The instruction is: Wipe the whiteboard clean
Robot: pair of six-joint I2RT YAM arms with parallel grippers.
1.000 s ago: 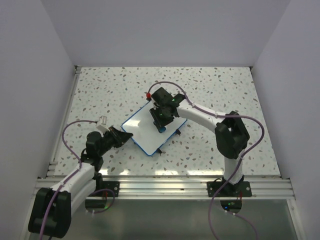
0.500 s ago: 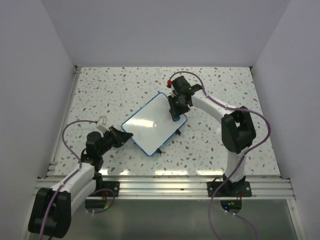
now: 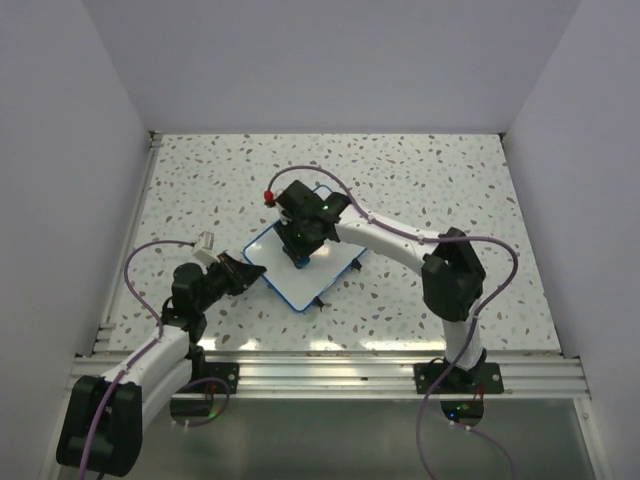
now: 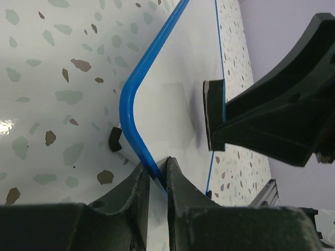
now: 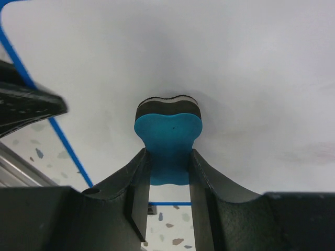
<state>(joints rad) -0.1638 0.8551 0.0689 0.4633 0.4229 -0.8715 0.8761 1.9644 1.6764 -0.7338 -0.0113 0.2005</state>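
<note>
Since half a second ago the right end effector (image 3: 299, 252) has swung from the far right corner of the whiteboard (image 3: 312, 280) to its left-middle. The left end effector (image 3: 248, 272) has not shifted. The right one is clenched on the eraser (image 5: 168, 128), which is pressed flat against the whiteboard. The left one is clamped on the whiteboard's near-left corner. There is one whiteboard and one eraser, both on the desk (image 3: 430, 180).

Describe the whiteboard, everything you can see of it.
The whiteboard is a flat white rectangle with rounded corners, a thin blue rim and small black tabs at its edge. It looks glossy and nearly clean apart from a faint grey smear. It lies on the speckled table, turned diagonally. The left tool is shut on its rim near a corner; the right tool presses a blue eraser onto its face.
</note>
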